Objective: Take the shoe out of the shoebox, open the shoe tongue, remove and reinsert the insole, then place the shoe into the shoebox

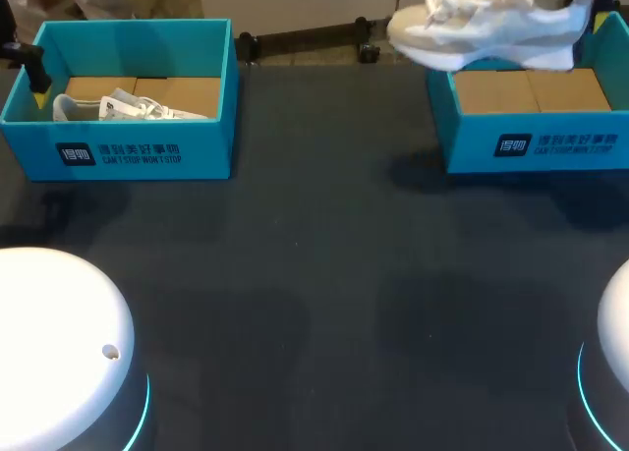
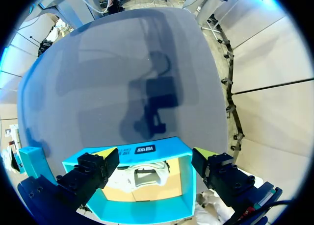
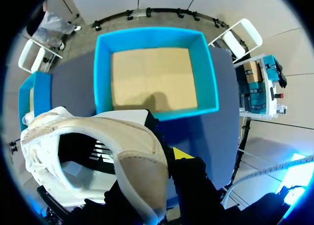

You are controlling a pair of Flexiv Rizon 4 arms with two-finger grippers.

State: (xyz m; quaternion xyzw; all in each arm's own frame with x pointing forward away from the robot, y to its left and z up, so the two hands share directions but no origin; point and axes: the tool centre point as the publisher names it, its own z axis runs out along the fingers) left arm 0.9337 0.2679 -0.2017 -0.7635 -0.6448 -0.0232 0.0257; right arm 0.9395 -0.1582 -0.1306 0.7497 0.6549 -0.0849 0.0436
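A white shoe point(image 1: 482, 24) hangs in the air over the left end of the right-hand blue shoebox point(image 1: 536, 141). My right gripper point(image 3: 159, 159) is shut on its heel, with one yellow fingertip point(image 3: 182, 153) showing beside the heel. Under the white shoe point(image 3: 93, 151) the right-hand shoebox point(image 3: 152, 36) shows a bare cardboard floor. A second white shoe point(image 1: 128, 107) lies in the left blue shoebox point(image 1: 118, 151). My left gripper point(image 2: 156, 154) stands open above that left shoebox point(image 2: 142, 205), its fingers apart over the second shoe point(image 2: 147, 173) and touching nothing.
The two shoeboxes stand at the table's far left and far right corners. Dark table surface point(image 1: 314, 274) lies between and in front of them. The white bases of my arms point(image 1: 59, 353) sit at the near corners.
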